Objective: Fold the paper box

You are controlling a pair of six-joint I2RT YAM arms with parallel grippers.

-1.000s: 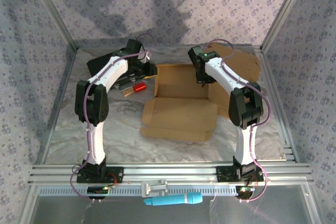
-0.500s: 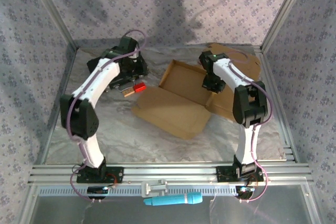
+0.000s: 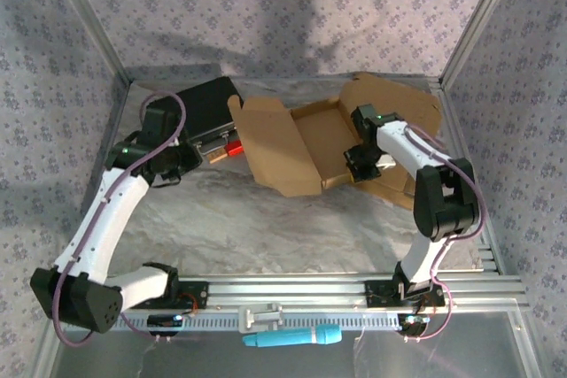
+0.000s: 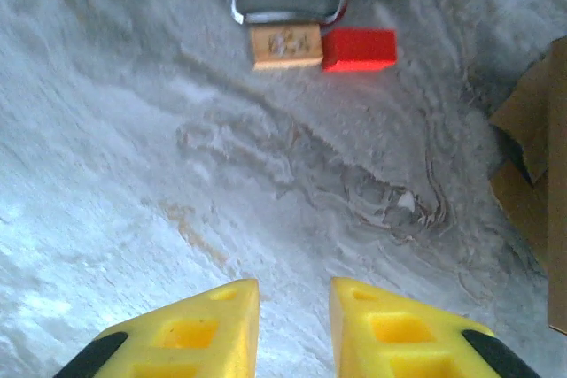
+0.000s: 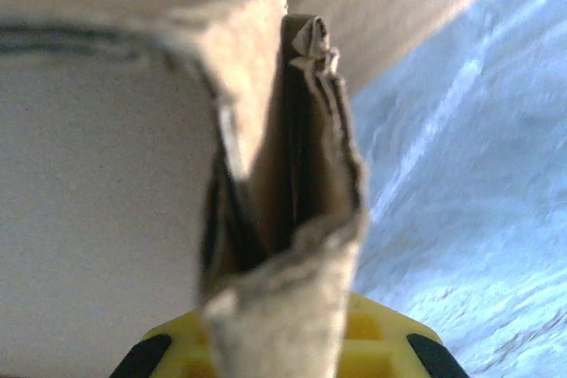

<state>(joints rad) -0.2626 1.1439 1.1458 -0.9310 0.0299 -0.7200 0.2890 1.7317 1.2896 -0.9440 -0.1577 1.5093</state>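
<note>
Cardboard, brown and half-folded: the box (image 3: 297, 143) lies open side up at the far middle of the table (image 3: 266, 219), its long axis running roughly left to right. Its wide left flap (image 3: 279, 148) looks tilted up, with the tray part to the right of it.

From above, we see the right claw (image 3: 361, 158) at the box's right end. Its wrist view puts a doubled wall (image 5: 283, 174) edge-on, blurred and very close. The claw is pinched narrow on that wall, and most of the yellow fingers (image 5: 390, 343) are hidden. More cardboard (image 3: 412, 108) spreads right and far of the box; we cannot tell whether it belongs to it.

The left claw (image 3: 177, 168) hangs well left of the box, over bare table. Its wrist view shows the fingers (image 4: 204, 334) a narrow gap apart, holding nothing. Ahead of them a red block (image 4: 359, 50) touches a wood block (image 4: 285, 46), and the box's corner is cut off at the right edge.
</note>
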